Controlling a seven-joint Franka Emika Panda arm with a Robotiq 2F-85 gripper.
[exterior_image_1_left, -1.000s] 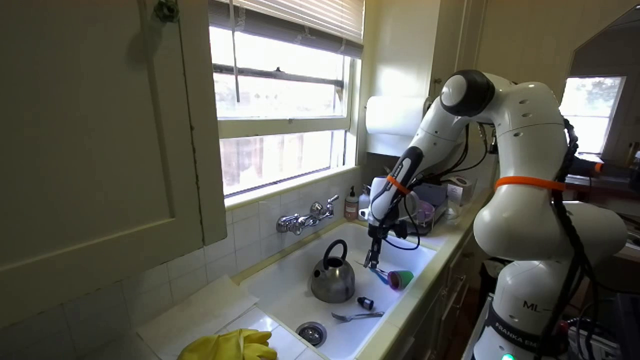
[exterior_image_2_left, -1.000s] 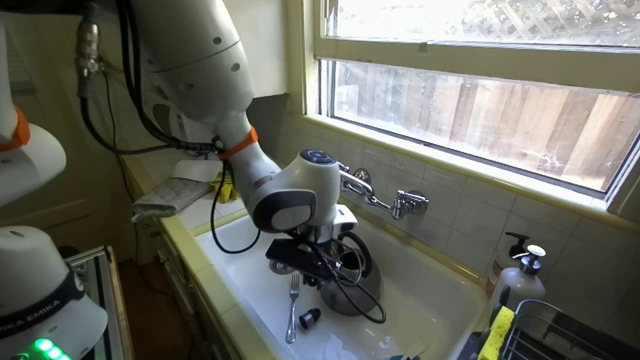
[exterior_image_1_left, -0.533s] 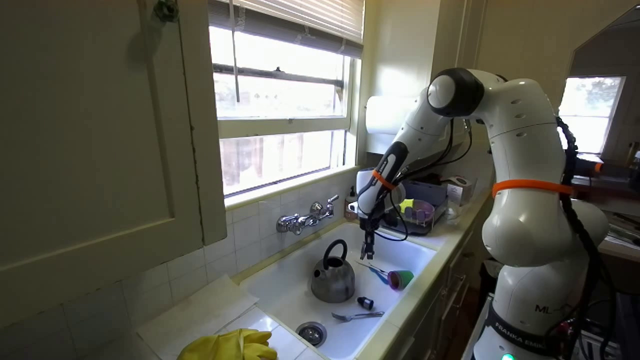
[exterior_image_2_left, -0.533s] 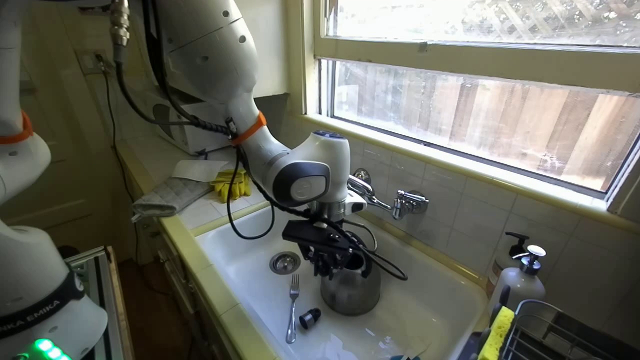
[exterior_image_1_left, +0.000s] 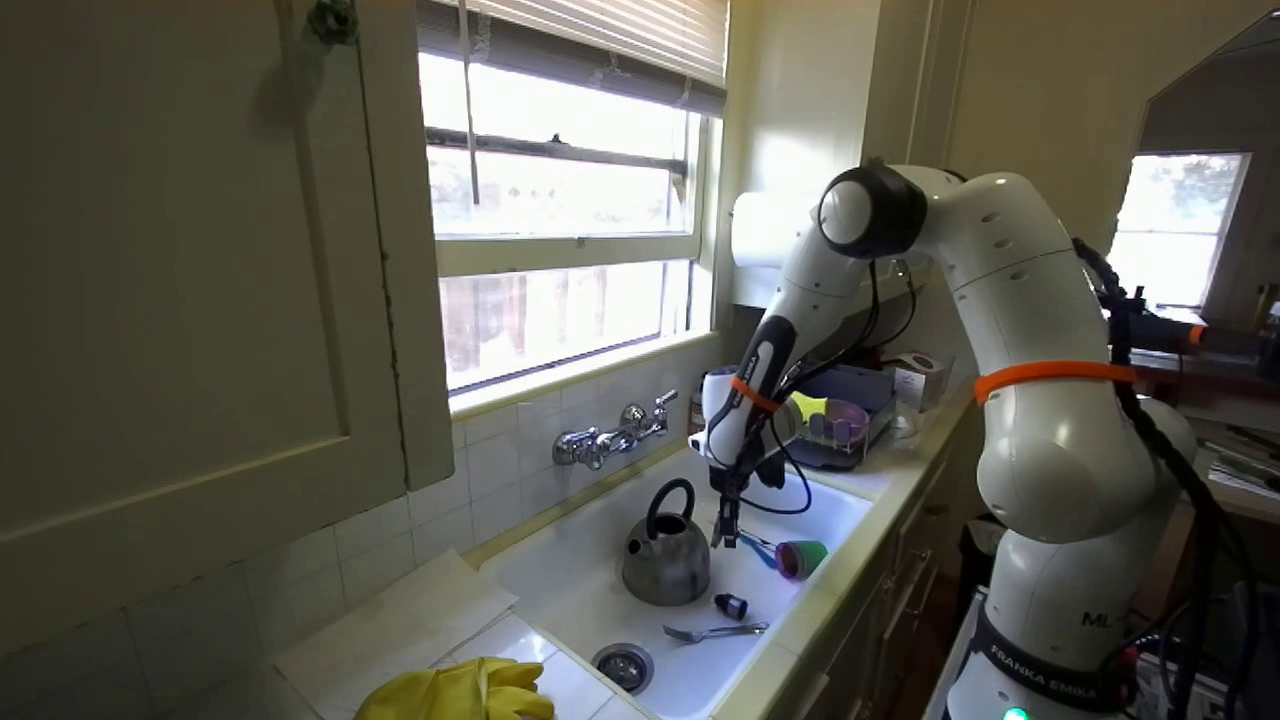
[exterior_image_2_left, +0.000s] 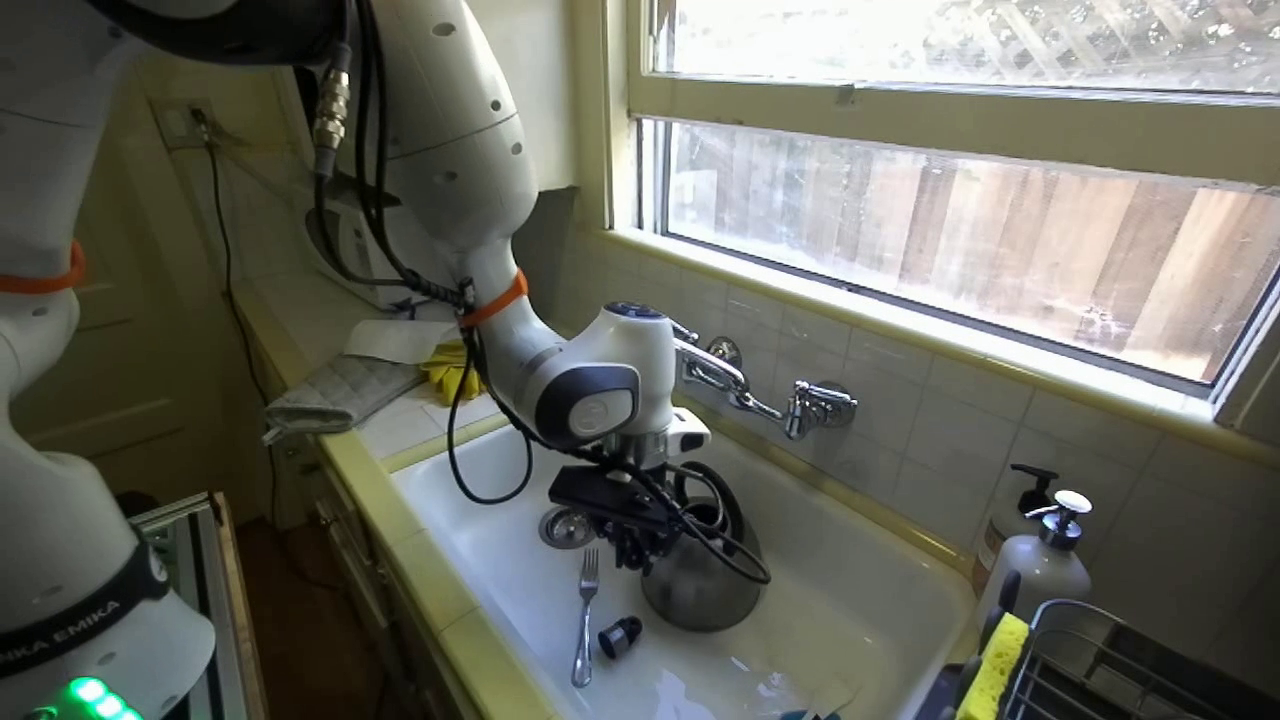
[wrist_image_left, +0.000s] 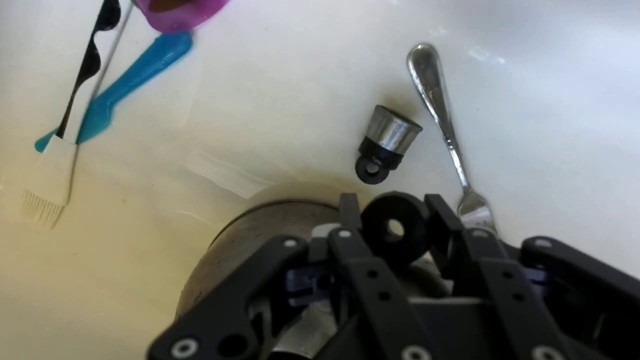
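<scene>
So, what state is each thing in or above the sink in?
Jaws, apparently closed on a black ring
Kettle, upright
Cup, on its side
Steel cap, on its side
Fork, lying flat
Brush, lying across a blue utensil
Faucet, no flow visible
Window blind, partly raised

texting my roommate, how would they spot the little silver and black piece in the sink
Start at the white sink below the faucet and find the metal kettle. Between it and the fork, a stubby piece lies on its side. Unlike the long fork, it has an open silver end and a black looped one.
</scene>
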